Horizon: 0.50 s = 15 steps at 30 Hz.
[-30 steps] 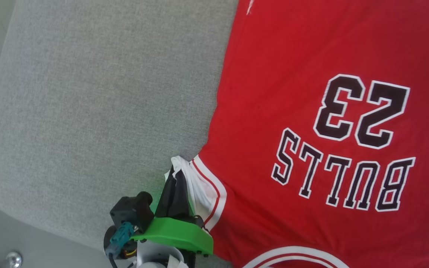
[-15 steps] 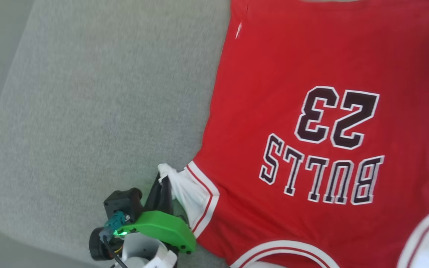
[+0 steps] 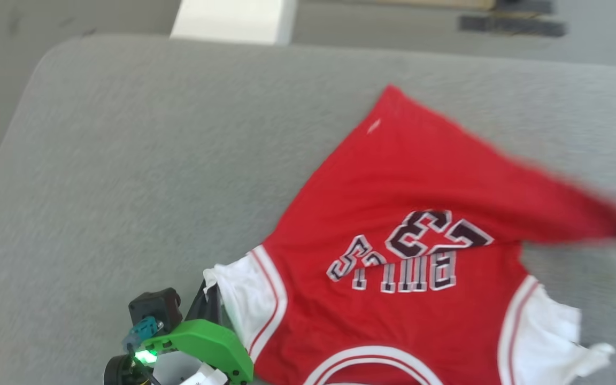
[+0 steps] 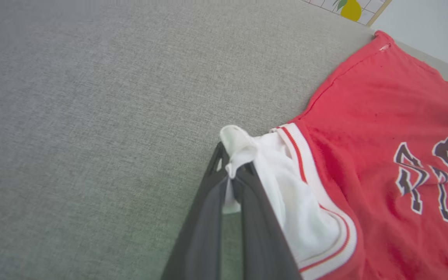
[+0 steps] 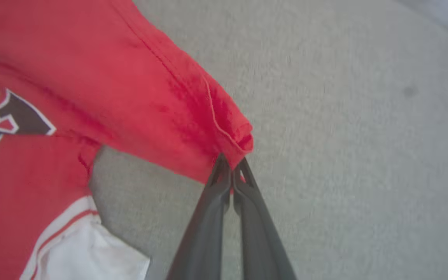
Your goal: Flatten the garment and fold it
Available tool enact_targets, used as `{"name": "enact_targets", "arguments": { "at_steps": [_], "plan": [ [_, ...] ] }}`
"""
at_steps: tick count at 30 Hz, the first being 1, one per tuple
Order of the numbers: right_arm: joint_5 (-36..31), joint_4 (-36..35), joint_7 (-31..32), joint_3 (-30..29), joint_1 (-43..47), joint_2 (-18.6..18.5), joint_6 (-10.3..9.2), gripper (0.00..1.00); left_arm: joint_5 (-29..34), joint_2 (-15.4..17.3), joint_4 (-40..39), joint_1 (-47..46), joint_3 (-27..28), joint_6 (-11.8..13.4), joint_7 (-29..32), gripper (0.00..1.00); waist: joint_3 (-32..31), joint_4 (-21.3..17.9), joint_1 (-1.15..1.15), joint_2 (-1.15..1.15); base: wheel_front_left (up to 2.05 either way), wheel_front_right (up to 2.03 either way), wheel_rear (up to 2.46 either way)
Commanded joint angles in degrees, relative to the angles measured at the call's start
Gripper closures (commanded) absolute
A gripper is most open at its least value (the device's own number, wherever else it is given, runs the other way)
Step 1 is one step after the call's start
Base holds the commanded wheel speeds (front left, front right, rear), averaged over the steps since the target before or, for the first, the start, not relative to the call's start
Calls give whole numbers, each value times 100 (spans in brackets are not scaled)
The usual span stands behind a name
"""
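The garment (image 3: 393,224) is spread print-up on the near right part of the grey cloth-covered bench (image 3: 126,160), its lettering rumpled. The white sleeve at the near left is pinched between the closed left fingers (image 4: 204,225), and a red hem corner at the right is clamped by the right fingers (image 5: 204,233). Beyond the bench's far edge, a pale floor (image 3: 72,21), a white block (image 3: 233,18) and a dark strip (image 3: 511,24) are seen.

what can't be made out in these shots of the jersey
- Head view: the garment is motion-blurred at its right corner; a fold buckles the print, hiding letters; the bottom edge cuts the collar.
- Left wrist view: the right edge cuts the print.
- Right wrist view: the right gripper covers the pinched hem tip.
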Motion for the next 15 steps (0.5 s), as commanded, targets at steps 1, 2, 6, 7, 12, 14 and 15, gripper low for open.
{"name": "enact_targets", "arguments": {
  "at_steps": [1,2,6,7,12,14,15],
  "plan": [
    [-15,-154,64,-57,436,184,20,100,-26,46,-2,63,12,-2,50,100,-610,-621,0,0,0,0,0],
    [-12,-243,112,-73,701,288,20,100,-35,54,-9,82,16,9,66,100,-631,-660,0,0,0,0,0],
    [69,-510,360,-47,1709,798,20,100,-71,77,-5,127,10,19,122,100,-684,-771,0,0,0,0,0],
    [54,-528,429,-6,1878,867,20,100,-77,79,3,134,7,19,130,100,-688,-785,0,0,0,0,0],
    [116,-405,655,125,2414,1154,20,100,-126,69,41,170,7,21,133,100,-677,-841,0,0,0,0,0],
    [62,-375,417,-52,2366,1277,20,100,-138,68,57,173,12,23,123,100,-673,-859,0,0,0,0,0],
    [93,-383,284,-160,2316,1373,20,86,-145,70,66,179,15,23,119,100,-679,-872,0,0,0,0,0]
  ]
}}
